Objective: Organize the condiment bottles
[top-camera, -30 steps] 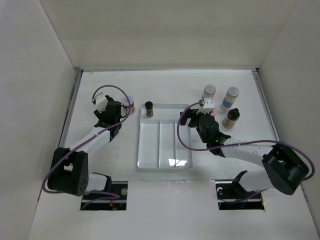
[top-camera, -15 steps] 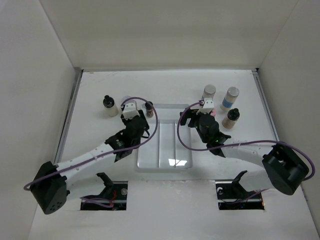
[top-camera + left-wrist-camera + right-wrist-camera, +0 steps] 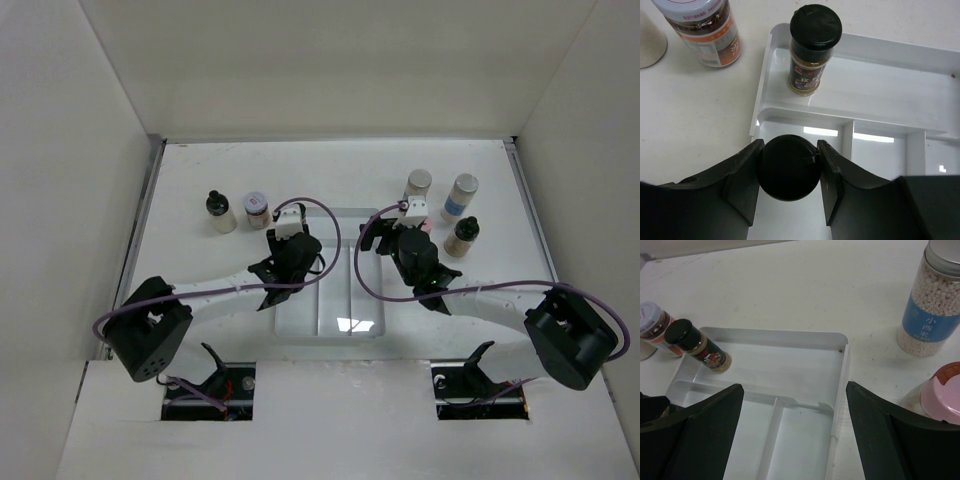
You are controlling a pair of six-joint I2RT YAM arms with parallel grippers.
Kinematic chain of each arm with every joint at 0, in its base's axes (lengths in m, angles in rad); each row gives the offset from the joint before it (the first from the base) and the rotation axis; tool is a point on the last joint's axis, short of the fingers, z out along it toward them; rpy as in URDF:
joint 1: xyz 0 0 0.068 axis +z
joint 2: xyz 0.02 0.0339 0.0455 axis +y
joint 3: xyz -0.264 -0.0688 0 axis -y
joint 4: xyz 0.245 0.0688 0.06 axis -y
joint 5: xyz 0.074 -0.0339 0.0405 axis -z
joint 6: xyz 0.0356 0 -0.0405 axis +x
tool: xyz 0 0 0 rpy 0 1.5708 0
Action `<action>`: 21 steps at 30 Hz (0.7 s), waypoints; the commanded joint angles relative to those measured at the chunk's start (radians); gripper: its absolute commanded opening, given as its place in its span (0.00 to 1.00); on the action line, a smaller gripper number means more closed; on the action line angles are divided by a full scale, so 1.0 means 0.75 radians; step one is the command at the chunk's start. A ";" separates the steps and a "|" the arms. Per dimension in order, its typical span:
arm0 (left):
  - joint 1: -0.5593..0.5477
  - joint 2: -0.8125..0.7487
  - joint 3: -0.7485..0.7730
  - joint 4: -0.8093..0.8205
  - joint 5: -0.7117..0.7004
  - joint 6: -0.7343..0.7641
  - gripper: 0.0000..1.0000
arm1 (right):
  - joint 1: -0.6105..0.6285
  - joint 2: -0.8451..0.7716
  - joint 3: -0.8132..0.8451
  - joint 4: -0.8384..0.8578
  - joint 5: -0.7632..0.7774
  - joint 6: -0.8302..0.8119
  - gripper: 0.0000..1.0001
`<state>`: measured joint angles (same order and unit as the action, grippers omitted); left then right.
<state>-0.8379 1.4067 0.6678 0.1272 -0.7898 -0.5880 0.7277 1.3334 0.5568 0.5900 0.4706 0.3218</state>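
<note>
My left gripper (image 3: 293,250) (image 3: 790,146) is shut on the black cap of a small bottle (image 3: 789,170), held over the left compartment of the white divided tray (image 3: 328,318). A black-capped spice bottle (image 3: 812,50) stands in the tray's far compartment. A black-capped bottle (image 3: 219,212) and a pink-lidded jar (image 3: 257,209) stand left of the tray. My right gripper (image 3: 392,245) (image 3: 795,390) is open and empty above the tray's right edge. A pink-capped jar (image 3: 942,392), a blue-labelled bottle (image 3: 460,195), a silver-capped jar (image 3: 419,185) and a black-capped bottle (image 3: 463,236) stand to its right.
White walls enclose the table on three sides. The tray's middle and right long compartments (image 3: 805,440) hold nothing. Purple cables loop over both arms.
My left arm has swung right from the bottles at the left to above the tray's left compartment. The right arm has not moved.
</note>
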 commanded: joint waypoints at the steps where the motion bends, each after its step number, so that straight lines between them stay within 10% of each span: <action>1: -0.009 0.012 0.026 0.100 -0.023 0.011 0.39 | 0.013 -0.029 0.039 0.044 -0.010 0.007 0.90; 8: -0.023 -0.075 -0.003 0.084 -0.061 0.015 0.74 | 0.013 -0.029 0.039 0.044 -0.010 0.007 0.91; 15: 0.012 -0.282 0.044 -0.022 -0.117 0.052 0.80 | 0.013 -0.033 0.037 0.046 -0.010 0.009 0.92; 21: 0.322 -0.334 0.146 -0.065 -0.005 0.064 0.80 | 0.013 -0.031 0.039 0.044 -0.010 0.005 0.93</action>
<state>-0.7063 1.1538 0.7082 0.0933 -0.8249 -0.5541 0.7277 1.3334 0.5568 0.5900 0.4706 0.3214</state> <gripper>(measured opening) 0.798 0.930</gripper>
